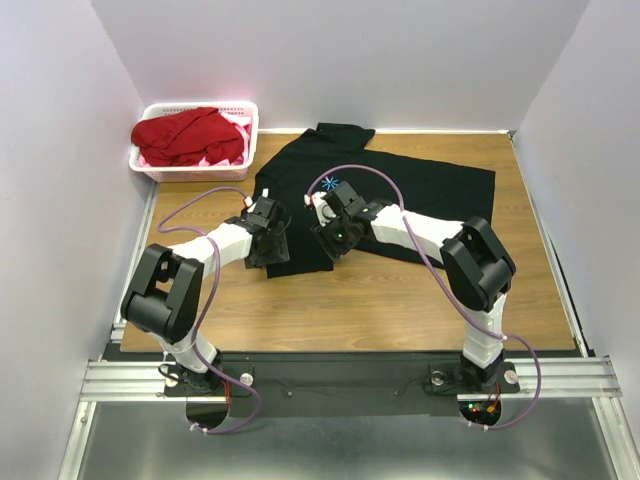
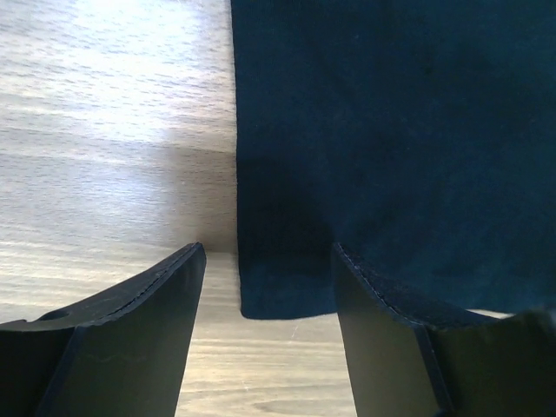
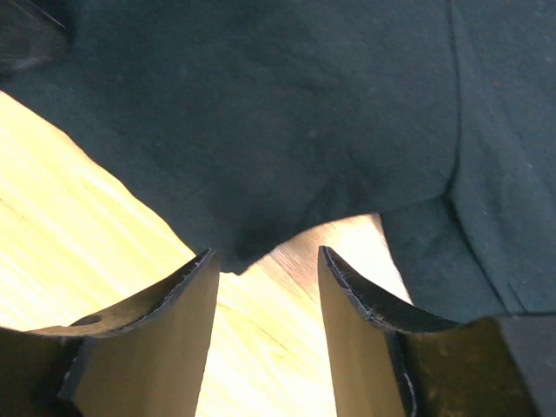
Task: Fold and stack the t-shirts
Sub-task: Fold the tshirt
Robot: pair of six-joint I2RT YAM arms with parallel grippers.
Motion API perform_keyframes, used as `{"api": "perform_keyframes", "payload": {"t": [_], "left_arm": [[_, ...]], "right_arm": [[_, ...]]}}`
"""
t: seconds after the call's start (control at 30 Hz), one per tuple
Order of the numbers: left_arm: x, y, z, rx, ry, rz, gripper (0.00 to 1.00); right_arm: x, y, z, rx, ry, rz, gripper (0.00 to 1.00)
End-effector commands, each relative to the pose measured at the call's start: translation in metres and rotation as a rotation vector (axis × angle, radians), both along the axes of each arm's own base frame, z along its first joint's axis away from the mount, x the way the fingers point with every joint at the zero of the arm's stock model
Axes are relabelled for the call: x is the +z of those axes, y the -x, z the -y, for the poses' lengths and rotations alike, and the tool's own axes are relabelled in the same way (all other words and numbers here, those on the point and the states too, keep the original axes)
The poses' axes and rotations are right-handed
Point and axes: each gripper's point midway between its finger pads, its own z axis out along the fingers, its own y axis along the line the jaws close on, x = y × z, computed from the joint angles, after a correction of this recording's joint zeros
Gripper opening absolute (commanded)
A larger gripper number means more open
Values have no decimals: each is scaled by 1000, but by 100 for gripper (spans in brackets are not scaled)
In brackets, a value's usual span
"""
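White walls close in the wooden table (image 1: 400, 300) on three sides. I see the black shirt (image 1: 420, 195) spread across its far half, collar toward the left, the blue logo (image 1: 329, 184) facing up near the middle. At the far left corner the basket (image 1: 251, 128) holds a crumpled red shirt (image 1: 190, 135) with pink cloth (image 1: 212, 159) showing under it. Both arms reach over the black shirt's near edge. My left gripper (image 2: 265, 250) is spread wide and low over the shirt's near left corner: one finger sits above bare wood, the other above cloth, the corner between them. My right gripper (image 3: 263, 254) is likewise apart, holding nothing, with a dip of the edge just ahead of the gap and wood showing between the fingers. Whether either touches the cloth I cannot tell.
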Motion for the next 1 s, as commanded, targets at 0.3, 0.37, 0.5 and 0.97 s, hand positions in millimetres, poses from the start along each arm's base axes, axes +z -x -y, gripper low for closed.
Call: {"api": "perform_keyframes", "payload": {"t": [0.3, 0.37, 0.5, 0.97], "left_arm": [[-24, 15, 4, -11, -31, -55, 48], [-26, 16, 4, -13, -29, -58, 40], [-32, 18, 6, -23, -24, -71, 20], [92, -94, 2, 17, -110, 259, 0]], "right_arm": [[-21, 21, -19, 65, -15, -26, 51], [-27, 25, -18, 64, -5, -39, 51], [-42, 32, -11, 54, 25, -63, 35], [19, -33, -11, -132, 26, 168, 1]]}}
